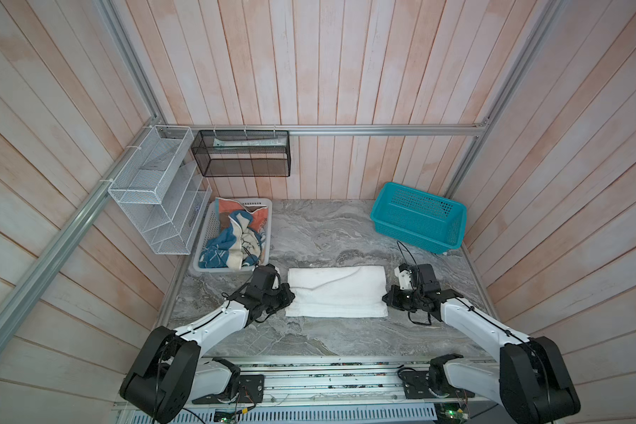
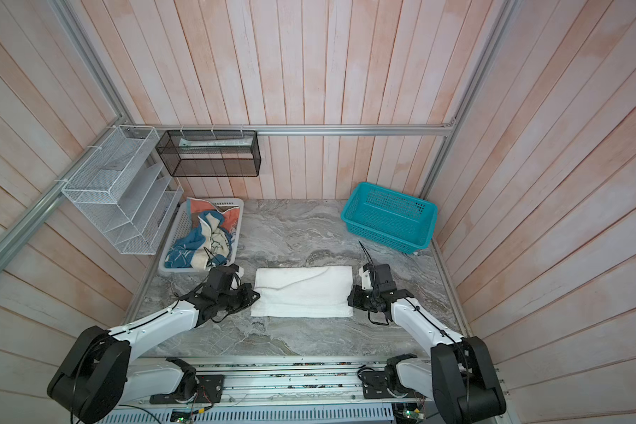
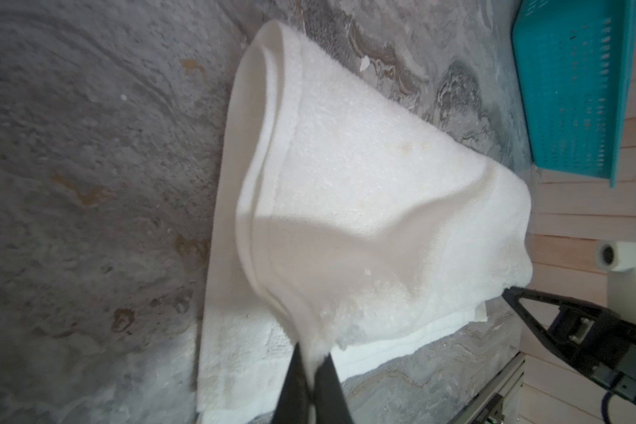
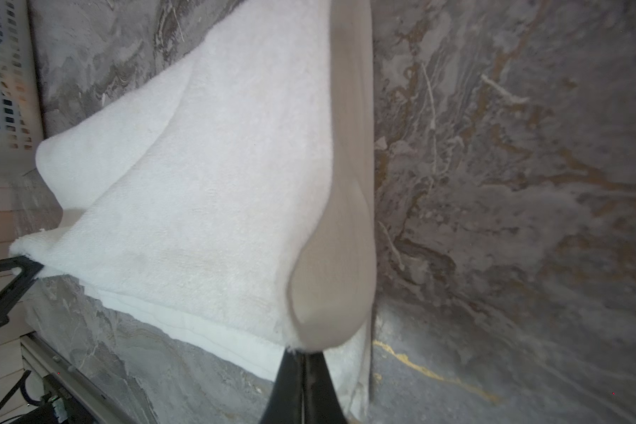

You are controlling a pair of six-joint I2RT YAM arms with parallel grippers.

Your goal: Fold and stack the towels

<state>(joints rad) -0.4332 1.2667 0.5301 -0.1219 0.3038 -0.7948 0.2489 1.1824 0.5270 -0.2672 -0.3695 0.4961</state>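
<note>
White towel (image 1: 336, 292): folded, flat on table (image 1: 327, 227) | L gripper (image 3: 311, 358): clenched on its left-edge top layer | R gripper (image 4: 303, 354): clenched on right edge

Both top views look steeply down over the grey marbled tabletop (image 1: 327, 227); both wrist cameras closely frame the white terry towel (image 3: 364, 183).

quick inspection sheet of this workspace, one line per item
surface: grey marbled tabletop, a few pale specks
job's things: white towel partly folded at centre; coloured towels heaped in white basket, back left
clutter: teal basket, back right
grippers: left gripper and right gripper each shut on a white towel corner
cables: black cable looping above the right wrist
surroundings: plank walls, white wire rack, black mesh shelf
</note>
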